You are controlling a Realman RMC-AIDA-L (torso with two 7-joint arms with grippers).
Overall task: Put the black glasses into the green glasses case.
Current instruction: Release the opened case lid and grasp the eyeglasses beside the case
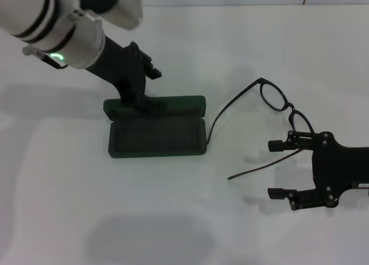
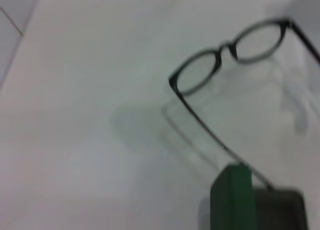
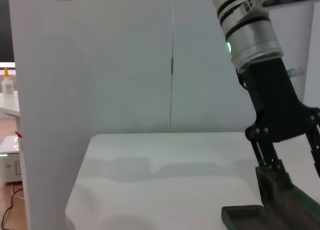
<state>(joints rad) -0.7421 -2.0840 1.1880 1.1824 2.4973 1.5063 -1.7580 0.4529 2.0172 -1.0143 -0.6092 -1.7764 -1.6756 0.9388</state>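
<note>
Dark green rectangular hard glasses case (image 1: 157, 132) open on white table (image 1: 190, 219), centre-left. Thin black-framed glasses (image 1: 271, 112) right of case, one temple tip beside it.

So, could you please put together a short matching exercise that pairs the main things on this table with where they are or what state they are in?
Things:
1. black glasses
2. green glasses case
3. left claw
4. right claw

Places or states:
A. lying open, lid folded back
B. open, beside one temple arm of the glasses
C. just over the case's lid
D. unfolded on the table, right of the case

Pairs: 1-D, 2-A, 3-C, 4-B
</note>
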